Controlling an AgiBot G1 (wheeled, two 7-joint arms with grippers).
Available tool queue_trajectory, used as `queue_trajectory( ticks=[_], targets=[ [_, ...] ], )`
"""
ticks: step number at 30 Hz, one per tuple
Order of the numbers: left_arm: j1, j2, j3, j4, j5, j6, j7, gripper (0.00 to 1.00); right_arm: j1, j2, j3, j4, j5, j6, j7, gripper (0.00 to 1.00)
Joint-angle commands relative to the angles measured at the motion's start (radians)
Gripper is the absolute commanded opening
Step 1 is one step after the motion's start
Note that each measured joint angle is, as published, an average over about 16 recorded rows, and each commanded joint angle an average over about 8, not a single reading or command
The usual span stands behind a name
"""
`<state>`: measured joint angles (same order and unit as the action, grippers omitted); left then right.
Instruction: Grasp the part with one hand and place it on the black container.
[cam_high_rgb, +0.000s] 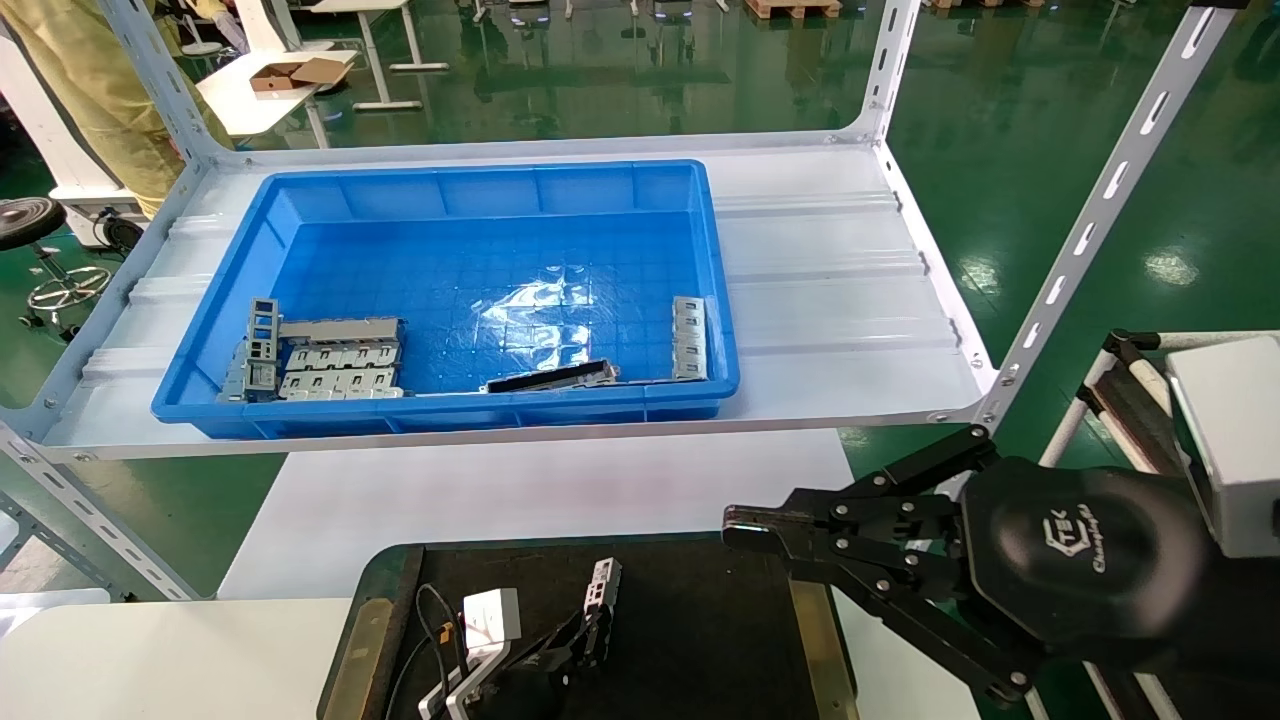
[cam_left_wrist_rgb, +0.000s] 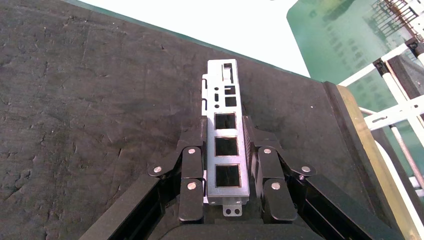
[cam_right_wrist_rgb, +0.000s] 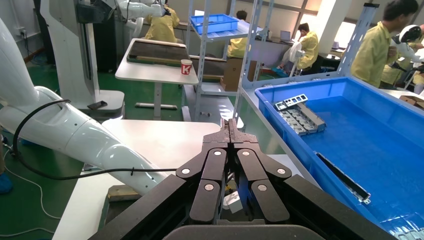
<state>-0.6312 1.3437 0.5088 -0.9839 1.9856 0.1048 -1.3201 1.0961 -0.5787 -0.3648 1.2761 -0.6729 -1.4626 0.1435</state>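
The part (cam_high_rgb: 601, 590), a slim silver-grey bar with square windows, is held between the fingers of my left gripper (cam_high_rgb: 585, 628) just over the black container (cam_high_rgb: 700, 640). In the left wrist view the part (cam_left_wrist_rgb: 225, 150) lies lengthwise between the two fingers, its far end sticking out over the matte black container (cam_left_wrist_rgb: 100, 100). The left gripper (cam_left_wrist_rgb: 226, 131) is shut on it. My right gripper (cam_high_rgb: 748, 530) is shut and empty, hanging at the container's right edge; its closed tips show in the right wrist view (cam_right_wrist_rgb: 229, 125).
A blue bin (cam_high_rgb: 460, 178) sits on the white shelf behind, holding grey stamped plates (cam_high_rgb: 330, 362), a dark strip (cam_high_rgb: 552, 377) and another slim bar (cam_high_rgb: 689, 337). Slotted shelf posts (cam_high_rgb: 1090, 230) rise at the right. A white table (cam_high_rgb: 500, 500) lies under the container.
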Motion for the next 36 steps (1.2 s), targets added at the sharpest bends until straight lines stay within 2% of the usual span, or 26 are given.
queue_trajectory(
  ticks=[1,3,4,25,36],
  targets=[
    [0.0,0.0,0.0,0.001,0.006,-0.001,-0.009,0.83,0.0,0.0,0.0,0.0,0.0,0.0,0.0,1.0],
    [0.0,0.0,0.001,0.001,0.012,0.0,-0.017,0.98,0.0,0.0,0.0,0.0,0.0,0.0,0.0,1.0],
    [0.0,0.0,0.001,0.001,0.015,0.0,-0.021,1.0,0.0,0.0,0.0,0.0,0.0,0.0,0.0,1.0],
    [0.013,-0.002,-0.009,-0.044,0.096,0.01,-0.101,1.0,0.0,0.0,0.0,0.0,0.0,0.0,0.0,1.0],
    [0.063,-0.047,-0.064,-0.183,0.197,0.046,-0.09,1.0,0.0,0.0,-0.001,0.0,0.0,0.0,0.0,1.0]
  ],
)
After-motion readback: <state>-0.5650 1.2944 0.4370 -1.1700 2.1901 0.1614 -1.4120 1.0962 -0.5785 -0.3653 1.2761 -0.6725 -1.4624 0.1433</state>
